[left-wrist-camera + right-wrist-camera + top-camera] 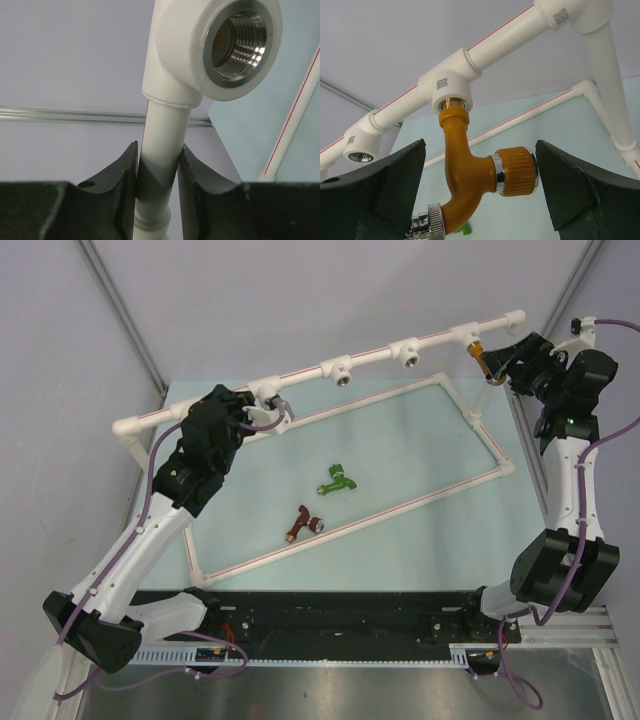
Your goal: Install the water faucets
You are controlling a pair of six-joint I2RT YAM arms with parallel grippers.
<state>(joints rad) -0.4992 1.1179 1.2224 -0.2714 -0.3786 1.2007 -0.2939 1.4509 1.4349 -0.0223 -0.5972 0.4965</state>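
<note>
The right gripper (480, 170) holds its jaws spread either side of the orange-yellow faucet (460, 170), which hangs stem-up in the end tee socket (451, 90) at the desk's (420, 530) 1 o'clock. Its knob sits just beside, perhaps touching, the 12 o'clock jaw. The left gripper (157, 165) pinches the white pipe frame (161, 125). The green faucet (337, 480) and red-brown faucet (304, 524) lie mid-desk, long axes roughly 2-to-8 o'clock. They are at 8 o'clock from the right jaws but nearer the left arm.
</note>
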